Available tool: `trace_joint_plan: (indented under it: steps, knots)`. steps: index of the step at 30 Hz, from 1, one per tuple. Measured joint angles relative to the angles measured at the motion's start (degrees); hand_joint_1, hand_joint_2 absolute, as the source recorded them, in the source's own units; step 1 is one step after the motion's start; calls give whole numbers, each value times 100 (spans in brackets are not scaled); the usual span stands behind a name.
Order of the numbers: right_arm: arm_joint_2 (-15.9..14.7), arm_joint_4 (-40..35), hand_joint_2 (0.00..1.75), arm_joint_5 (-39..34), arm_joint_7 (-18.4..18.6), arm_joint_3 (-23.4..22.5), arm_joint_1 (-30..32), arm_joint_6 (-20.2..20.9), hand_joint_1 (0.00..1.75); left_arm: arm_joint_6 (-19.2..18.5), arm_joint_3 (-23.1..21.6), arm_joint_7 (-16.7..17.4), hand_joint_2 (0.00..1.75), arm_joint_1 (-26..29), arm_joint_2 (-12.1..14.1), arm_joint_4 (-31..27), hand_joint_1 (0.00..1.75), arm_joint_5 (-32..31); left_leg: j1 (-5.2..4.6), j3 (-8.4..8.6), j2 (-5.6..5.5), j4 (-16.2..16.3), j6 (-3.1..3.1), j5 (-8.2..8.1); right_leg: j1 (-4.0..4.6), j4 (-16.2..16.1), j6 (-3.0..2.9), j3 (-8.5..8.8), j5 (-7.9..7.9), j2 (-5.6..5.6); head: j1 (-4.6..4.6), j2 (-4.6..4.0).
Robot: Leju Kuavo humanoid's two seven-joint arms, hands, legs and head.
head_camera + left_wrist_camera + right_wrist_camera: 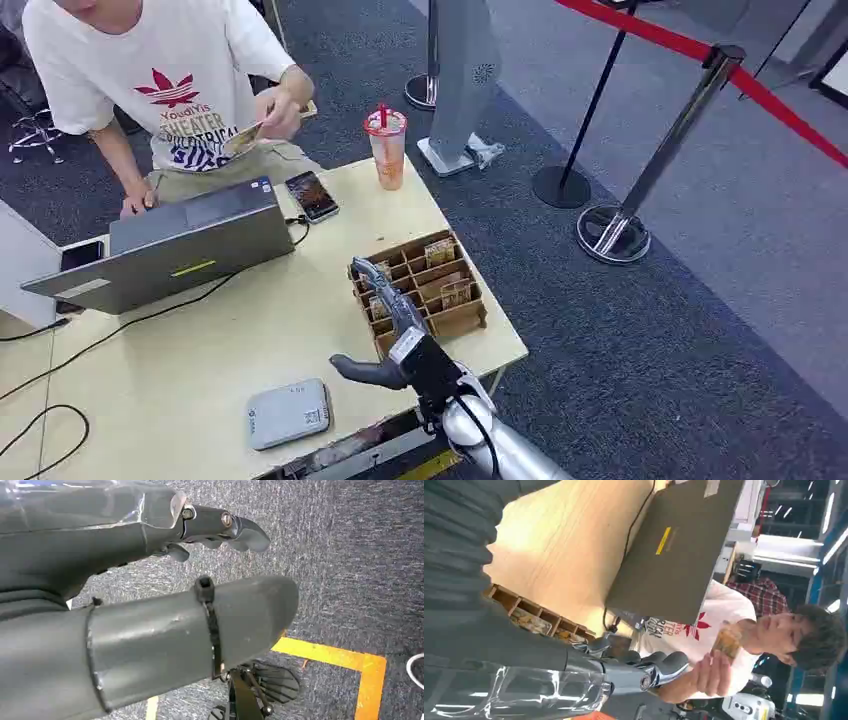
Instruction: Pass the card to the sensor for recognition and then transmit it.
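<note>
Right robot hand (385, 325) is shown extended over the wooden card box (420, 290), with its fingers pointing forward and close together and the thumb splayed to the side; nothing is held in it. Whether the fingertips touch the box cannot be told from the head view. In the right wrist view the same robot hand (624, 667) is seen with its fingers lightly curved and empty, just beside the box (536, 620).

Left robot hand (165, 585) is seen in the left wrist view hanging above grey carpet (350, 555) marked with yellow tape (345, 657); its thumb and fingers are held apart and nothing is gripped.

Card (242, 138) is held by a person's hand (278, 112) beyond the far edge of the table (200, 350), well apart from the card box. In the right wrist view the card (726, 640) is seen raised in the person's fingers.

Further cards are seen standing in the compartments of the card box. A grey sensor (288, 412) lies flat on the table, near the box on the side toward the robot. An open laptop (170, 245) stands across the table from the box, with a phone (312, 195) and a lidded drink cup (386, 148) placed between the box and the person.
</note>
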Motion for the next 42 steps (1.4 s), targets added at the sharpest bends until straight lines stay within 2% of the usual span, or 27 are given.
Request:
trace_joint_plan:
  steps: [5,8,13,19,23,28,36,42]
  knots:
    - [-2,-92,175,433,74,2,13,-479,0,20,0,-22,0,-3,-7,0,0,-26,0,0,0,0,0,0,0,0,0,0,0,0,0,0]
    - [-2,-182,175,936,72,0,10,-993,0,26,-2,-57,0,-5,-9,0,0,-70,0,0,0,0,0,0,0,0,0,0,0,0,0,0]
    - [0,-334,175,2248,46,15,-63,-2158,0,33,-22,-76,0,-63,-18,0,0,-142,0,1,0,0,0,0,0,0,0,0,0,1,0,0]
    - [0,-387,175,3043,-13,109,-290,-2848,0,46,-66,-39,0,-144,-59,0,0,-201,0,1,0,0,0,1,0,1,-1,1,1,1,0,0]
    - [79,-389,175,3839,-159,138,-488,-2907,0,61,-120,7,0,-161,-63,0,0,-214,0,3,1,0,0,1,0,1,-1,1,2,3,2,0]
    - [319,-339,175,4691,-485,-22,-723,-2911,0,63,-164,20,0,-181,-61,0,0,-251,1,3,1,0,0,1,1,1,-2,1,2,3,0,0]
    - [590,197,175,5289,-728,-308,-1241,-2911,0,63,-190,98,0,-255,-61,0,0,-234,0,3,1,0,-3,5,0,2,-1,2,4,4,0,0]
    - [671,722,175,5348,-748,-396,-1633,-2911,0,70,-190,76,0,-246,-59,0,0,-170,0,2,1,1,-2,4,0,2,-1,2,3,3,0,0]
